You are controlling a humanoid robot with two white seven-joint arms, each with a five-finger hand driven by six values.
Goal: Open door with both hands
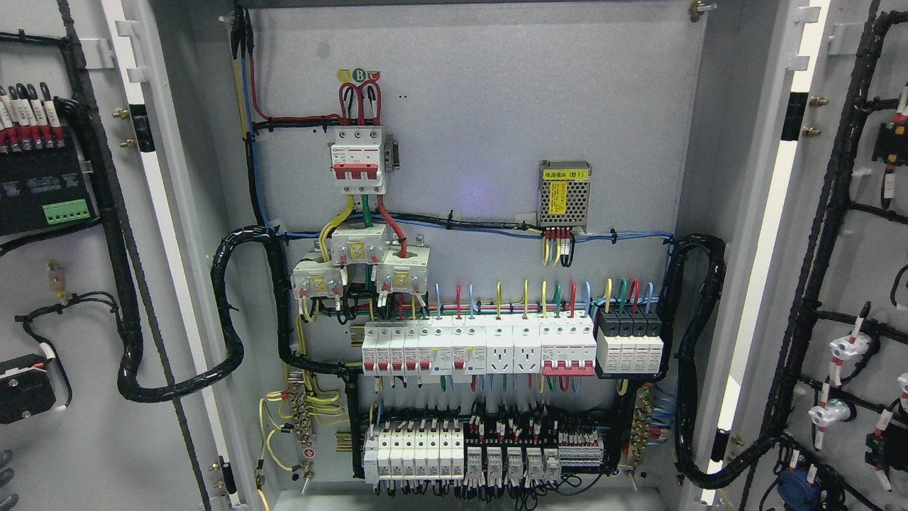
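Doors are seen swung wide on both sides of the cabinet: the left door (78,284) fills the left edge, its inner face carrying a black module and cable loom; the right door (851,284) fills the right edge, likewise wired; between them the back panel (482,128) is exposed, with a red-toggled breaker (357,160) above rows of white breakers (479,348); grey fingertips (6,475) are glimpsed at the lower left edge, but whether they are spread or curled cannot be told.

Two doors (85,284) stand open, left and right. Inside: one red-handled main breaker (358,160), three current transformers (358,248), one mesh-cased power supply (564,193).
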